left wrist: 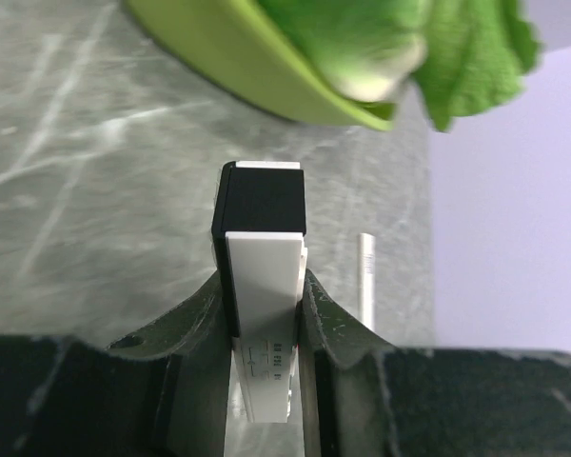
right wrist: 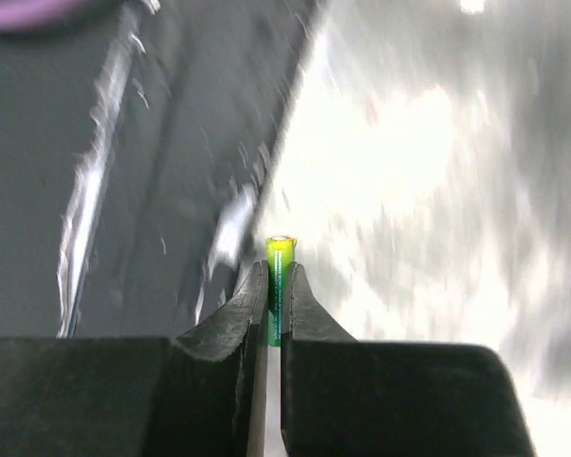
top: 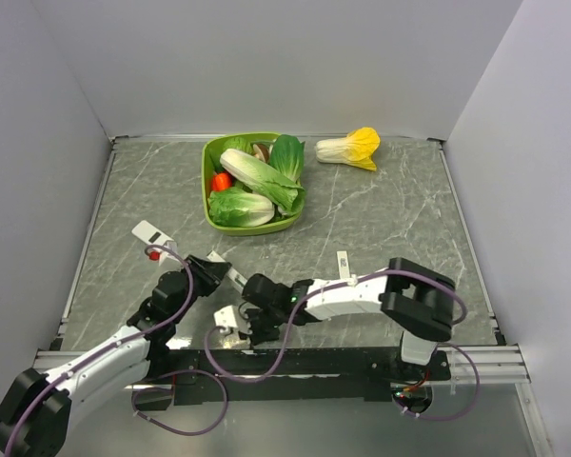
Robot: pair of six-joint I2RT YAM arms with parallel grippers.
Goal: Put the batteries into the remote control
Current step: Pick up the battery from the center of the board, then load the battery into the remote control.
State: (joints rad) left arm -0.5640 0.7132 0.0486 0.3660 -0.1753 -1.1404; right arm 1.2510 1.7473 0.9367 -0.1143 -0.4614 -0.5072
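Two parts held: the left gripper [left wrist: 264,283] has the remote control [left wrist: 260,205], the right gripper [right wrist: 274,274] a battery [right wrist: 279,252].
The left fingers clamp the remote's white casing, and its black end sticks out towards the green bowl [left wrist: 266,86]. The right fingertips are pressed onto the green battery, with its yellowish tip poking out. The two grippers sit just beside each other, low over the near part of the marble table [top: 390,209].

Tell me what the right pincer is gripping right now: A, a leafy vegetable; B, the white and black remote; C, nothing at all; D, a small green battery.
D: in the right wrist view the right pincer is closed on a small green battery, while the remote sits in the left pincer.
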